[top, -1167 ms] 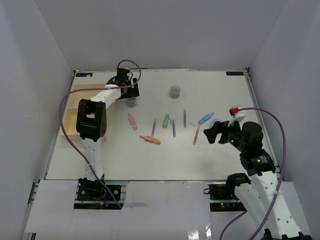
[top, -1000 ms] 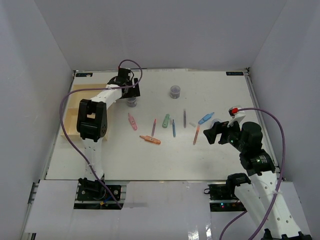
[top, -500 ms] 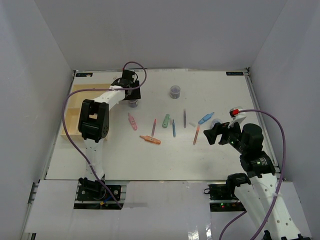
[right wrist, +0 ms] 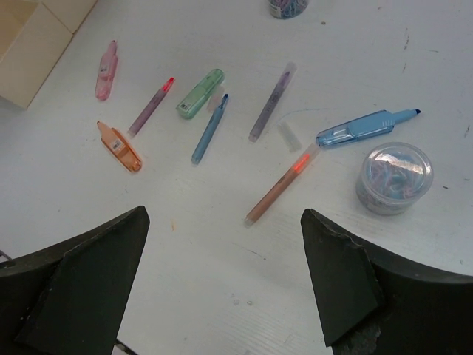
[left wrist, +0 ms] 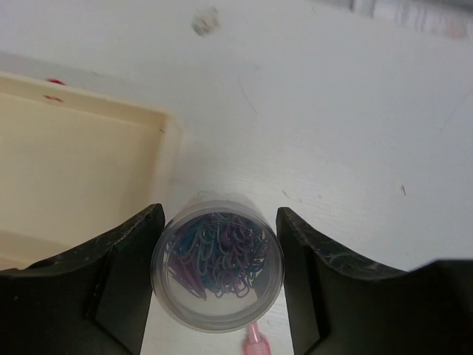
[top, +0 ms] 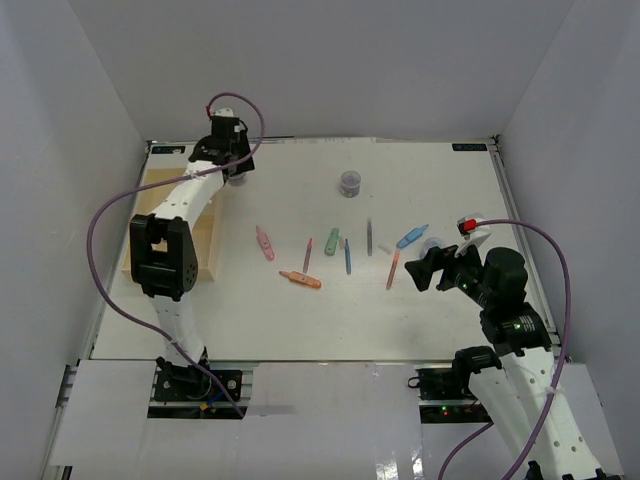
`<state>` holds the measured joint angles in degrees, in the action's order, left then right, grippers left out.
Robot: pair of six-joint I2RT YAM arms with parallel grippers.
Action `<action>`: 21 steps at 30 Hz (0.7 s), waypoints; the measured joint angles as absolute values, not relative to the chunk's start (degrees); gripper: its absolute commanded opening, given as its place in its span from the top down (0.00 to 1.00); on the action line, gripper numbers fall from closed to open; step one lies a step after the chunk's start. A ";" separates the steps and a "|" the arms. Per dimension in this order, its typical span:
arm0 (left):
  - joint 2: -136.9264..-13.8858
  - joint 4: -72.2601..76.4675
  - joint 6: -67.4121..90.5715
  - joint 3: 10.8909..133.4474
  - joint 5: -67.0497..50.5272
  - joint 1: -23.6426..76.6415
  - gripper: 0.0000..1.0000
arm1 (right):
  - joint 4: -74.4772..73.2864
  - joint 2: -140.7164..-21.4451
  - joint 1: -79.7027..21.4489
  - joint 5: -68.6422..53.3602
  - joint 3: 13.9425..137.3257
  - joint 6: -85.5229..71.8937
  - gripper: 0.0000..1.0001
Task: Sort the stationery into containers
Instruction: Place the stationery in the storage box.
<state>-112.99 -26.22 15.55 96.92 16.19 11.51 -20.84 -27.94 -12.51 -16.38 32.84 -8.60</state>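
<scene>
Paper-clip pot (left wrist: 216, 270) stands upright, clamped in the left gripper (left wrist: 216, 275), just beside the cream tray (left wrist: 89, 170) corner. Second pot (top: 350, 183) stands far mid-table, third pot (right wrist: 394, 177) near the blue highlighter (right wrist: 367, 127). Pink highlighter (right wrist: 106, 70), orange highlighter (right wrist: 119, 146), green highlighter (right wrist: 200, 93) and thin pens (right wrist: 209, 128) lie flat, scattered

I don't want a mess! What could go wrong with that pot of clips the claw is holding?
1. The left claw pinches the round pot only at its sides, so it could slip or tip.
2. The pot is beside the tray, not over it. Let go now, it would likely miss or catch the wall.
</scene>
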 measured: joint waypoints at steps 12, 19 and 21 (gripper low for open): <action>-113.95 -24.99 20.58 99.02 19.55 -5.45 0.55 | -20.27 -25.50 -12.51 -18.22 32.18 -8.58 0.10; -117.30 -24.77 24.60 98.83 19.49 -8.93 0.50 | -19.55 -24.40 -12.95 -18.44 30.94 -8.56 0.10; -117.91 -24.51 25.67 98.83 19.46 -9.72 0.49 | -19.51 -24.32 -13.13 -18.46 30.94 -8.56 0.10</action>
<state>-117.91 -24.51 25.67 98.83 19.46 -9.72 -19.51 -24.32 -13.13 -18.46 30.94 -8.56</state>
